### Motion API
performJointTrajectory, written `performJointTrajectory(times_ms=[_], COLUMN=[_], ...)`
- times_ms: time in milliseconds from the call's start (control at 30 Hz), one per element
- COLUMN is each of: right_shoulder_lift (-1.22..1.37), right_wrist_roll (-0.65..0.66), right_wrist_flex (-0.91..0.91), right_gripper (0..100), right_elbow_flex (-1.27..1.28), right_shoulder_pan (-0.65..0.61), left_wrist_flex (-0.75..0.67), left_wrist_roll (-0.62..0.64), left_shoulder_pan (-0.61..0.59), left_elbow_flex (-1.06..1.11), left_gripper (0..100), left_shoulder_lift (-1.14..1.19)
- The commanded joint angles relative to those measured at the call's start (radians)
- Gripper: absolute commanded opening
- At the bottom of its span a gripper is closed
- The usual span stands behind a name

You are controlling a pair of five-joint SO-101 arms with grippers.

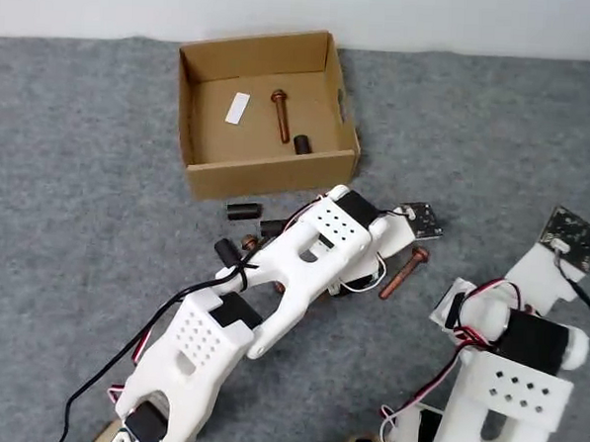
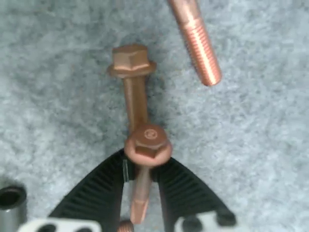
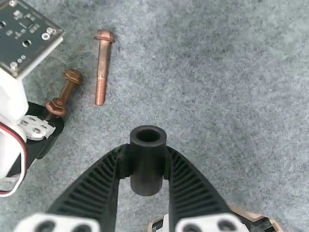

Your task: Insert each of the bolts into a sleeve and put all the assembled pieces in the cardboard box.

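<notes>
Left gripper (image 2: 143,169) is closed on a bolt (image 2: 147,145) by its shank, head end free. Right gripper (image 3: 147,152) clasps a sleeve (image 3: 147,166), bore open. In the high view the right arm (image 1: 519,376) sits lower right of the left arm (image 1: 303,261), so the bolt likely meets the sleeve rightward, axes aligned.

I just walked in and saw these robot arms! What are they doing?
The robot is pairing bolts with sleeves. The left gripper pinches a copper bolt, and the right gripper holds a black sleeve; the two are not joined yet. A loose bolt and loose sleeves lie on the carpet. The cardboard box holds another bolt and another sleeve, lying apart.
</notes>
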Motion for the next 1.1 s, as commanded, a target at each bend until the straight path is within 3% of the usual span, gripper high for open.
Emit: performJointTrajectory(times_ms=[0,233,533,1067], right_shoulder_lift=[-0.018,-0.018,-0.018,-0.018], right_wrist_roll=[0.008,0.008,0.009,0.009], right_wrist_flex=[-0.018,-0.018,-0.018,-0.018], right_gripper=[0.8,0.8,0.8,0.8], right_elbow_flex=[-0.009,-0.009,-0.009,-0.009], right_shoulder_pan=[0.007,0.005,0.005,0.005], left_wrist_flex=[0.071,0.227,0.226,0.199], left_wrist_roll=[-0.008,-0.012,-0.014,-0.015], left_shoulder_pan=[0.014,0.011,0.012,0.006], left_elbow_flex=[-0.097,-0.272,-0.209,-0.189], left_gripper=[1,1,8,1], left_shoulder_lift=[-0.008,-0.006,0.003,0.003])
